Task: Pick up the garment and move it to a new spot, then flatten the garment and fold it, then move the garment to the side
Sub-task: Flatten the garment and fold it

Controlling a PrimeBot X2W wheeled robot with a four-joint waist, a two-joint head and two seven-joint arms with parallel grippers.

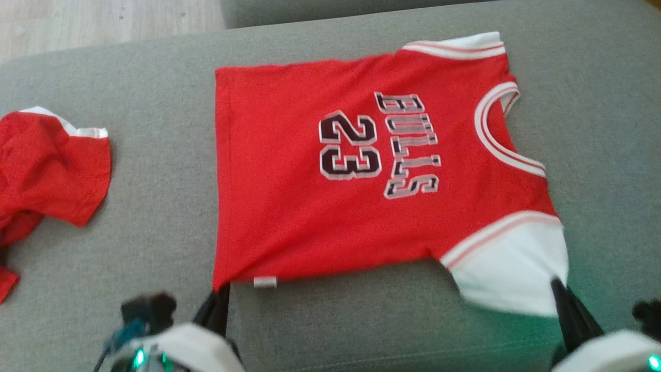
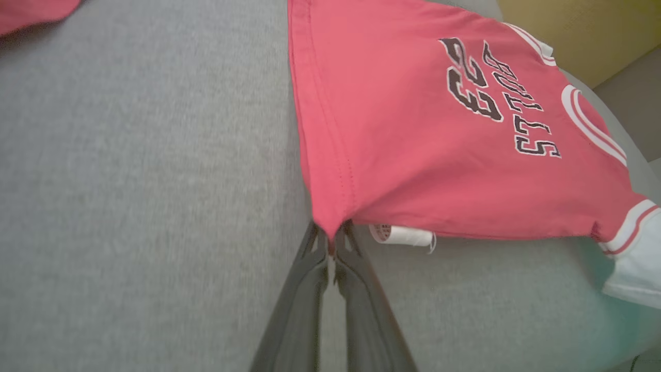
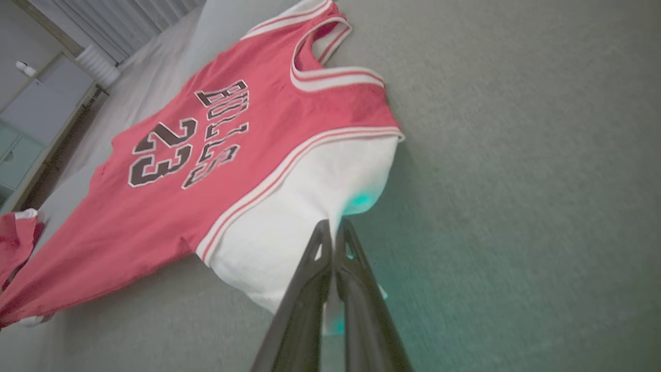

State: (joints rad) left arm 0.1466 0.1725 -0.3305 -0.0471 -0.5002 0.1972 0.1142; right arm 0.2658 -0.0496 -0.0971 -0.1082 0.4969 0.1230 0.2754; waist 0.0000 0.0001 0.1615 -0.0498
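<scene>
Left claw (image 2: pixel 330 242) grips jersey (image 1: pixel 310 181) on grey sofa (image 1: pixel 155 206); wood floor (image 1: pixel 103 20) beyond.

Head camera looking down on red jersey (image 1: pixel 361 170), wrist cameras low, close at its near corners, jersey shared

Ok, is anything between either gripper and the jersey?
Nothing visible. The left gripper is shut on the jersey at its hem corner, the right gripper on its white sleeve. A second red garment lies apart, leftward.
</scene>
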